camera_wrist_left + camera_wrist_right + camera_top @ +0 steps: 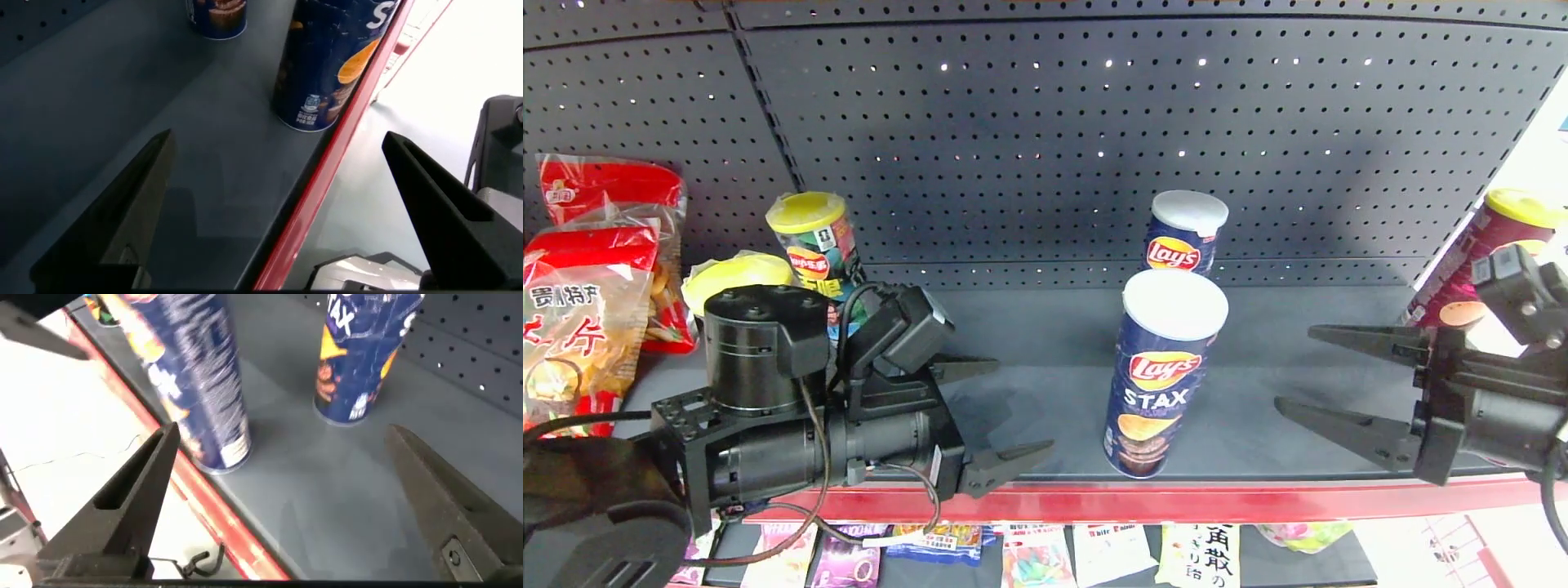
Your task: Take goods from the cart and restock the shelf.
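In the head view, two tall chip cans are seen upright on the shelf (1029, 384): the front blue can (1168, 367) stands near the red lip (1176, 500), and the rear blue can (1183, 233) is set just behind it against the back panel. A yellow-lidded can (810, 237) and snack bags (588, 278) are stocked at the left, and a red can (1494, 237) at the far right. The left pincer (1023, 406) and right pincer (1294, 367) are held on either side of the blue cans, both released and empty. In the left wrist view, the left pincer (278, 139) is spread wide over bare shelf floor, with the front blue can (327, 73) well beyond its tips. In the right wrist view, the right pincer (282, 431) is likewise parted with nothing between its fingers, apart from both the front blue can (200, 384) and the rear blue can (359, 359). The two blue cans can be judged as placed, while the open shelf floor suggests more goods are to be fetched from the cart.
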`<state>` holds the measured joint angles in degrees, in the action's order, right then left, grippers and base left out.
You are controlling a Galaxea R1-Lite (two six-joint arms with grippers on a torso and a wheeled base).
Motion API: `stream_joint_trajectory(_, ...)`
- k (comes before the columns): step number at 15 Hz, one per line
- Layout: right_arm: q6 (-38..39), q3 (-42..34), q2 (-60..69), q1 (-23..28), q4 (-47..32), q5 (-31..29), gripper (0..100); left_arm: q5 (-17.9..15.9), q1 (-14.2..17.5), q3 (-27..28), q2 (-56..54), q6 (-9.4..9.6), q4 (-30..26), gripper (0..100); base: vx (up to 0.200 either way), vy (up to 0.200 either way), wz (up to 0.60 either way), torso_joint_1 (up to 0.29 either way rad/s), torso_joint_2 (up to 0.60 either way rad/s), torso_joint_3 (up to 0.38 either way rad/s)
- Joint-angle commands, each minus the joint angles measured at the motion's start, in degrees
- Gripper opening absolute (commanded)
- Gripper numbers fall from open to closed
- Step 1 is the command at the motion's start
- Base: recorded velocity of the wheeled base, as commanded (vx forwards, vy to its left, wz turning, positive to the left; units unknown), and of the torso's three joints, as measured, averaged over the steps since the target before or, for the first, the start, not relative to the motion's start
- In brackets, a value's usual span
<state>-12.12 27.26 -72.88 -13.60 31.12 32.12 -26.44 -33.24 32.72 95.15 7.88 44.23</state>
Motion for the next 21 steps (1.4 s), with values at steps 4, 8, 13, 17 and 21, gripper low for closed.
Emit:
stream_joint_trajectory(4,-0.01,-10.21,13.46,0.07,-0.27,-2.59,100,1.92,0.02,1.38,3.82,0.21,0.16,100,0.000,0.000,0.00,0.000,0.00,0.000)
stream_joint_trajectory(8,0.25,-14.95,22.16,0.16,-0.36,-8.74,100,5.44,-1.30,3.05,6.28,0.39,0.07,100,0.000,0.000,0.00,0.000,0.00,0.000)
stream_joint_trajectory(13,5.17,-15.66,27.96,0.25,-0.45,-24.21,100,10.88,-3.49,5.25,9.35,0.65,-0.02,100,0.000,0.000,0.00,0.000,0.00,0.000)
stream_joint_trajectory(17,5.44,-16.36,29.37,0.33,-0.45,-28.61,100,14.31,-5.34,7.97,12.34,1.00,-0.11,100,0.000,0.000,0.00,0.000,0.00,0.000)
stream_joint_trajectory(21,6.67,-16.54,29.81,0.33,-0.45,-29.66,100,16.07,-5.43,8.33,13.66,4.34,-0.19,100,0.000,0.000,0.00,0.000,0.00,0.000)
